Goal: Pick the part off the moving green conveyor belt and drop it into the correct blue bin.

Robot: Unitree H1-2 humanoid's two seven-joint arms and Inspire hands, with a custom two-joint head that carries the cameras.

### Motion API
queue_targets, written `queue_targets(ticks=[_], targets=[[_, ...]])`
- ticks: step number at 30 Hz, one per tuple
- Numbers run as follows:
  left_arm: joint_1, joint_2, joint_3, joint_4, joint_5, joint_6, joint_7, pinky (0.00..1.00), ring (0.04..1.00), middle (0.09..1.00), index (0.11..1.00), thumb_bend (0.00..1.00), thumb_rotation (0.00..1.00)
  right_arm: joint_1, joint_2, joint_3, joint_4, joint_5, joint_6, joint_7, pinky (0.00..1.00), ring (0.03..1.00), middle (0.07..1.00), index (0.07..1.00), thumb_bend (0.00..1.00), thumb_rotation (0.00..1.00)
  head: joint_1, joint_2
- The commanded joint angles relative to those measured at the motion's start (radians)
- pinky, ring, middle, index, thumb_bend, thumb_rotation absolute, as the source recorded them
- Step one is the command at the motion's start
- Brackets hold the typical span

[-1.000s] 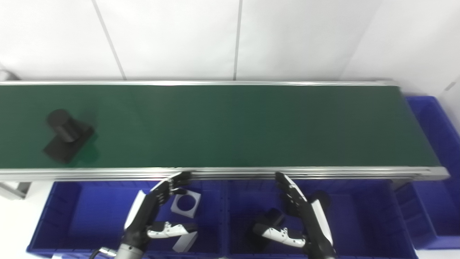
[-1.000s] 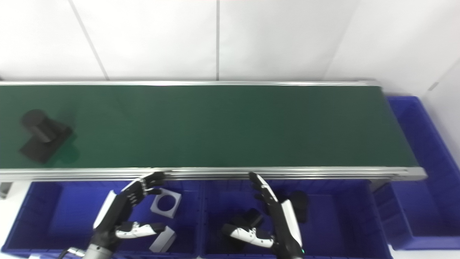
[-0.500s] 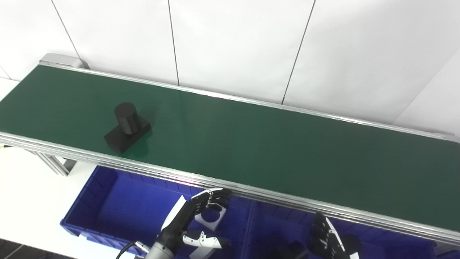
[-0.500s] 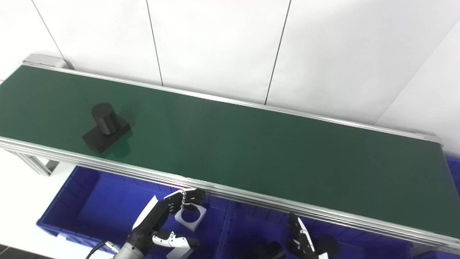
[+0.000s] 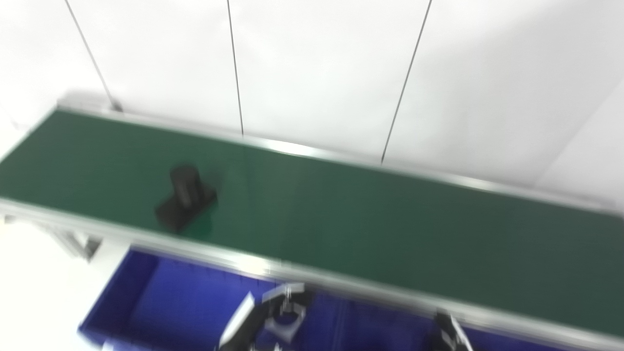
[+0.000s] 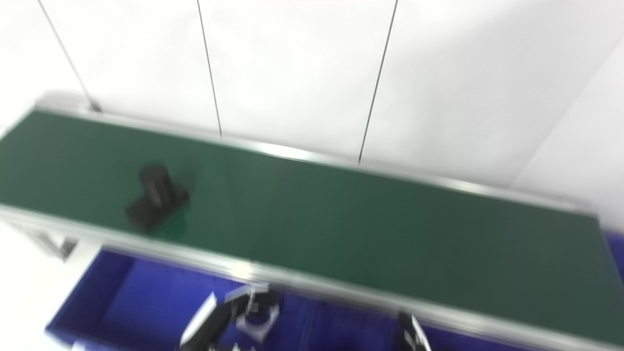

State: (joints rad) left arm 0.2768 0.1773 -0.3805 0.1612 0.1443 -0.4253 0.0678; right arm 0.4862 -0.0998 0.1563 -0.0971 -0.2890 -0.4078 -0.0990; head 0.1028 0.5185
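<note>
The frames are motion-blurred. A black part (image 5: 185, 197), a cylinder on a rectangular base, stands on the green conveyor belt (image 5: 365, 229) near its left end, close to the near rail. My left hand (image 5: 258, 317) is low over the left blue bin (image 5: 146, 292), below the belt's near rail, fingers apart and holding nothing. Only the fingertips of my right hand (image 5: 448, 336) show at the bottom edge, over the second blue bin (image 5: 380, 326). Both hands are well to the right of the part and nearer than it.
A white square piece with a round hole (image 5: 285, 324) lies in the left bin by my left hand. The belt's metal near rail (image 5: 341, 282) runs between the hands and the belt. A white panelled wall stands behind the belt.
The camera has moved, so the whole picture sits lower and is blurred. The black part has travelled a little to the right along the belt. Both hands stay low over the bins.
</note>
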Motion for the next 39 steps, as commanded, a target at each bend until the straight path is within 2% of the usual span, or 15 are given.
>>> queue_targets(ticks=[1, 5, 7, 10, 15, 21, 25, 31, 35, 39], targets=[[-0.02, 0.012, -0.01, -0.009, 0.003, -0.045, 0.032, 0.64, 0.712, 0.751, 0.75, 0.93, 0.33, -0.022, 0.011, 0.002, -0.065, -0.013, -0.061, -0.026, 0.8, 0.834, 0.847, 0.888, 0.86, 0.33, -0.004, -0.002], [-0.031, 0.017, -0.027, 0.006, 0.002, -0.045, 0.053, 0.63, 0.707, 0.746, 0.748, 0.93, 0.33, -0.052, 0.019, 0.001, -0.115, 0.002, -0.061, -0.032, 0.78, 0.826, 0.854, 0.882, 0.9, 0.32, -0.01, -0.012], [-0.037, 0.018, -0.033, 0.013, -0.005, -0.045, 0.055, 0.63, 0.712, 0.749, 0.752, 0.93, 0.34, -0.072, 0.016, 0.0, -0.139, 0.012, -0.058, -0.024, 0.82, 0.84, 0.851, 0.879, 0.9, 0.31, -0.014, -0.017], [-0.045, 0.021, -0.044, 0.023, -0.011, -0.045, 0.064, 0.63, 0.709, 0.75, 0.752, 0.92, 0.32, -0.095, 0.013, -0.011, -0.19, 0.015, -0.017, -0.001, 0.84, 0.875, 0.884, 0.896, 0.89, 0.37, -0.018, -0.018], [-0.055, 0.022, -0.053, 0.034, -0.01, -0.045, 0.074, 0.62, 0.704, 0.748, 0.747, 0.93, 0.32, -0.149, 0.01, -0.026, -0.253, 0.013, 0.05, 0.036, 0.81, 0.858, 0.88, 0.913, 0.88, 0.41, -0.017, -0.019], [-0.07, 0.025, -0.072, 0.048, -0.005, -0.045, 0.094, 0.62, 0.697, 0.736, 0.743, 0.93, 0.33, -0.251, 0.026, -0.048, -0.27, -0.079, 0.105, 0.046, 0.74, 0.825, 0.87, 0.908, 0.86, 0.47, -0.015, -0.02], [-0.076, 0.026, -0.081, 0.053, -0.009, -0.045, 0.099, 0.62, 0.698, 0.731, 0.739, 0.93, 0.33, -0.324, 0.035, -0.044, -0.278, -0.083, 0.163, 0.071, 0.7, 0.808, 0.86, 0.897, 0.84, 0.45, -0.017, -0.017], [-0.087, 0.035, -0.102, 0.063, 0.025, -0.045, 0.138, 0.61, 0.692, 0.723, 0.733, 0.94, 0.36, -0.407, 0.039, -0.029, -0.29, -0.087, 0.272, 0.126, 0.74, 0.835, 0.854, 0.895, 0.82, 0.42, -0.021, -0.015], [-0.097, 0.043, -0.12, 0.067, 0.031, -0.045, 0.158, 0.61, 0.689, 0.72, 0.732, 0.94, 0.37, -0.453, 0.045, -0.017, -0.273, -0.084, 0.316, 0.147, 0.78, 0.85, 0.858, 0.893, 0.83, 0.39, -0.024, -0.014], [-0.103, 0.048, -0.135, 0.071, 0.028, -0.045, 0.177, 0.6, 0.685, 0.721, 0.725, 0.94, 0.36, -0.492, 0.057, -0.012, -0.238, -0.08, 0.32, 0.141, 0.81, 0.835, 0.854, 0.877, 0.83, 0.35, -0.027, -0.01]])
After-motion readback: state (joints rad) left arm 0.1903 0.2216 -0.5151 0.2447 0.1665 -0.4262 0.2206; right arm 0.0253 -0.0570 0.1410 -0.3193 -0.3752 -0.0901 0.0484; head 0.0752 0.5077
